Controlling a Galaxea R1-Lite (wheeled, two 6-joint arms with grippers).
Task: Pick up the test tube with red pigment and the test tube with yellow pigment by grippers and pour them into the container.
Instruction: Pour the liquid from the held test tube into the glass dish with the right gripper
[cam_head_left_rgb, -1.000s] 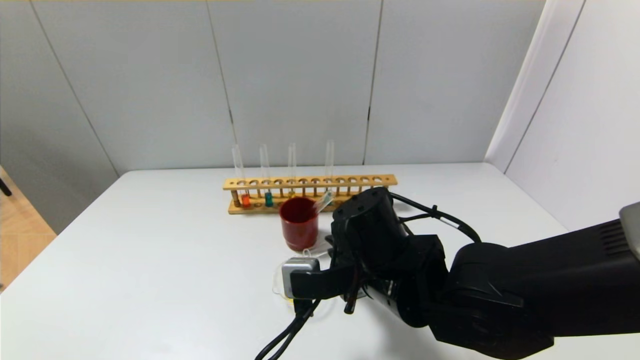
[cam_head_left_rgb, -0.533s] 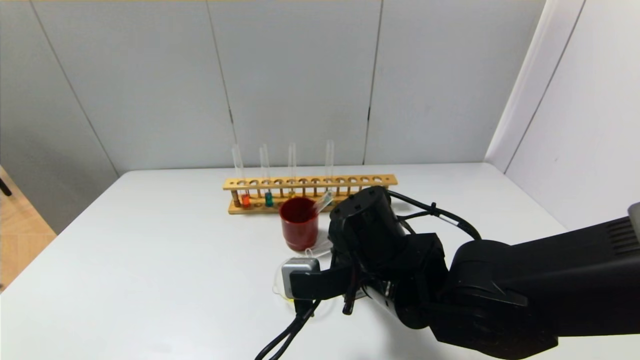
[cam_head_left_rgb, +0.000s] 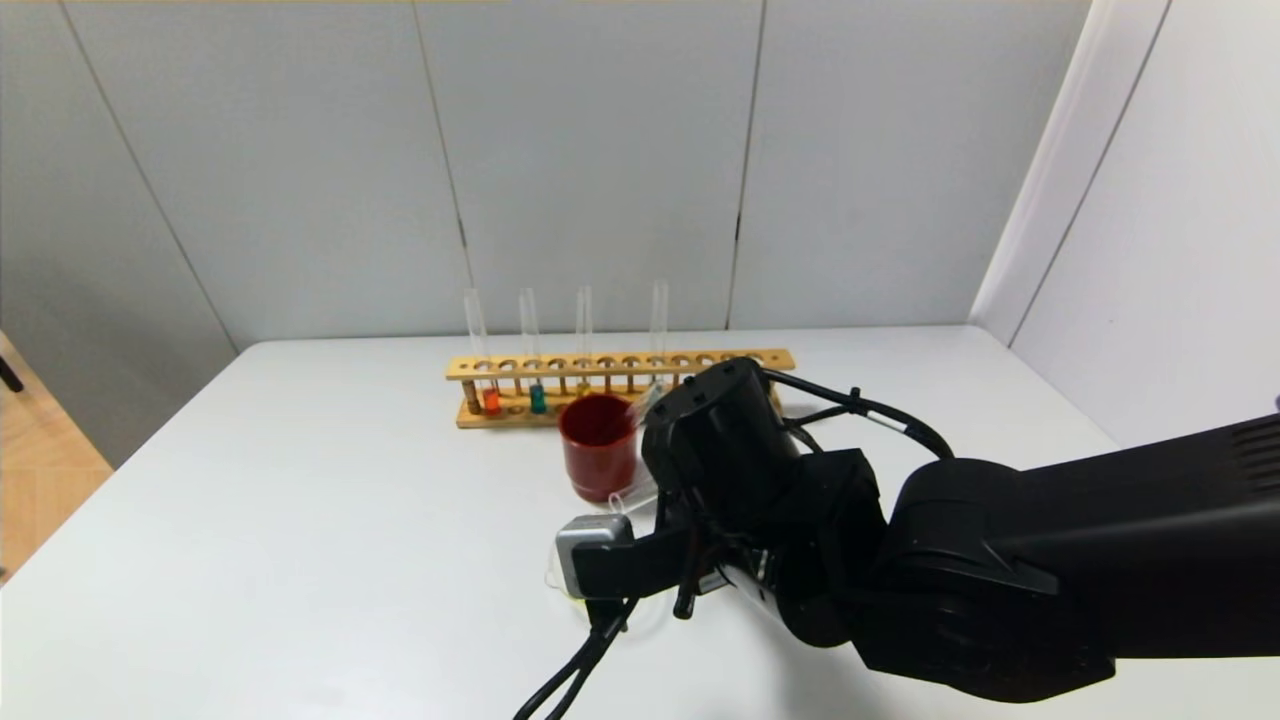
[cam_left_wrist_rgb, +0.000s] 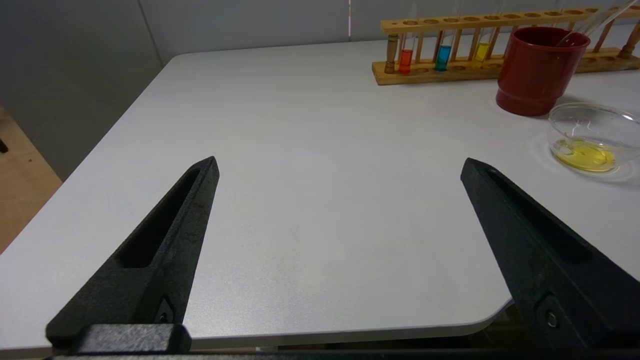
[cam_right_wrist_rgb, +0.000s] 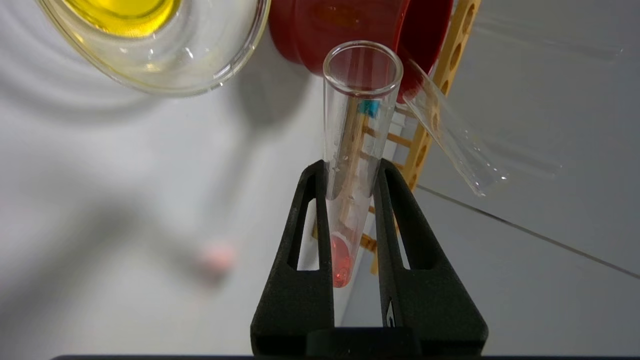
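Note:
My right gripper (cam_right_wrist_rgb: 351, 170) is shut on the test tube with red pigment (cam_right_wrist_rgb: 357, 125) and holds it tilted low over the table. The red liquid (cam_right_wrist_rgb: 340, 260) sits at the closed end, between the fingers. The tube's open mouth is beside the container (cam_right_wrist_rgb: 215, 55), close to the red cup (cam_right_wrist_rgb: 350, 20). The container (cam_left_wrist_rgb: 560, 117) holds yellow liquid. In the head view my wrist (cam_head_left_rgb: 720, 450) hides the fingers and most of the container. A tube with yellow liquid (cam_left_wrist_rgb: 482, 50) stands in the rack (cam_left_wrist_rgb: 470, 22). My left gripper (cam_left_wrist_rgb: 340, 161) is open and empty over the table's near left edge.
An empty clear tube (cam_right_wrist_rgb: 450, 145) leans in the red cup (cam_head_left_rgb: 598, 450). The wooden rack (cam_head_left_rgb: 560, 366) behind the cup also holds an orange tube (cam_head_left_rgb: 491, 400) and a teal tube (cam_head_left_rgb: 537, 398). The table's rounded front corner lies under the left gripper.
My right wrist has shifted a little to the left and away from me, closer to the red cup, with the red tube still held. The left arm has not moved.

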